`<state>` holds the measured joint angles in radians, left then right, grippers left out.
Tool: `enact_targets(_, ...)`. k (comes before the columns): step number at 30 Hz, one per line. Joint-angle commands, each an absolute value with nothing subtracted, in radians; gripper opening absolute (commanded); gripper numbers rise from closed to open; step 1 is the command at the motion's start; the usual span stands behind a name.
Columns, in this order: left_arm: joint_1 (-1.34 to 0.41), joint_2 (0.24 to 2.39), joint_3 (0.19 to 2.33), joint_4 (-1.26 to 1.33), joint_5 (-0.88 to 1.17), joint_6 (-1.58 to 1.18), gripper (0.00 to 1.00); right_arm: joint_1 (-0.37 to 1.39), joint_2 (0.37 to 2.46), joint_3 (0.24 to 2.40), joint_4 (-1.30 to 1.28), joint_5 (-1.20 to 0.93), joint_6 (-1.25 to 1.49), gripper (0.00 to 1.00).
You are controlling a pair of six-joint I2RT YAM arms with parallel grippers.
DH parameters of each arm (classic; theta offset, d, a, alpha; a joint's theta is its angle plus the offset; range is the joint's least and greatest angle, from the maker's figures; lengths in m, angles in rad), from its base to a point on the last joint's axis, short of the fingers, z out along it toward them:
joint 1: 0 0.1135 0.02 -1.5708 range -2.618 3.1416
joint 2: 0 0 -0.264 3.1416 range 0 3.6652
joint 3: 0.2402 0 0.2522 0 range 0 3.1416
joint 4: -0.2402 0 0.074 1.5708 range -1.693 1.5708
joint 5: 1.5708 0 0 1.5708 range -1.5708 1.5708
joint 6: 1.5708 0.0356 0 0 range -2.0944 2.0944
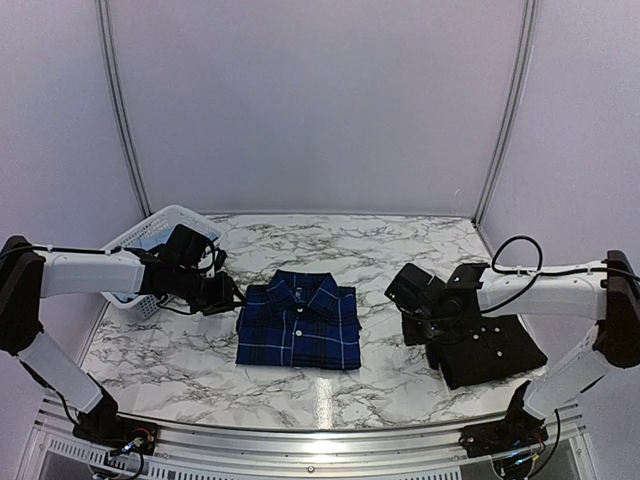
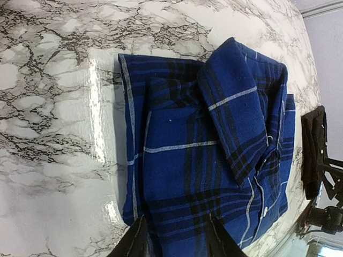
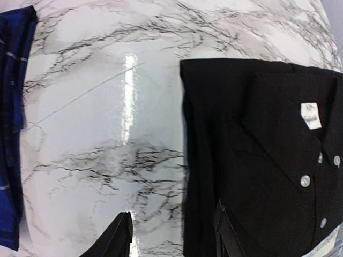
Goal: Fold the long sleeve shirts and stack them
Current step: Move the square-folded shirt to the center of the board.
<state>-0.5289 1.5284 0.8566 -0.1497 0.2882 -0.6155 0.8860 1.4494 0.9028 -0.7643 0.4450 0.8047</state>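
My left gripper [image 2: 177,238]: jaws parted, empty, at left edge of folded plaid shirt [image 1: 300,322]. My right gripper [image 3: 171,233]: parted, empty, over left edge of black shirt [image 1: 492,352]; shirts lie apart.

I am seeing the folded plaid shirt [image 2: 203,160] lying flat on the marble table [image 2: 53,107], collar showing. My left gripper [image 2: 177,243] is hanging over its edge, fingers [image 2: 134,242] standing apart. A black shirt [image 2: 312,155] is lying beyond, apart.
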Motion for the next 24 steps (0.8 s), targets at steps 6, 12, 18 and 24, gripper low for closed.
enact_targets(6, -0.523, 1.52, 0.872, -0.183, 0.329, -0.58, 0.4, 0.886, 1.454, 0.898, -0.928, 0.574, 0.913, 0.52)
enact_targets(12, -0.523, 1.531, 0.876, -0.183, 0.339, -0.574, 0.4, 0.868, 1.562, 0.873, -0.827, 0.538, 0.877, 0.66)
enact_targets(18, -0.52, 1.532, 0.87, -0.183, 0.341, -0.569, 0.4, 0.822, 1.625, 0.857, -0.777, 0.526, 0.861, 0.62)
enact_targets(24, -0.518, 1.542, 0.871, -0.181, 0.346, -0.569, 0.4, 0.796, 1.71, 0.902, -0.745, 0.536, 0.83, 0.45)
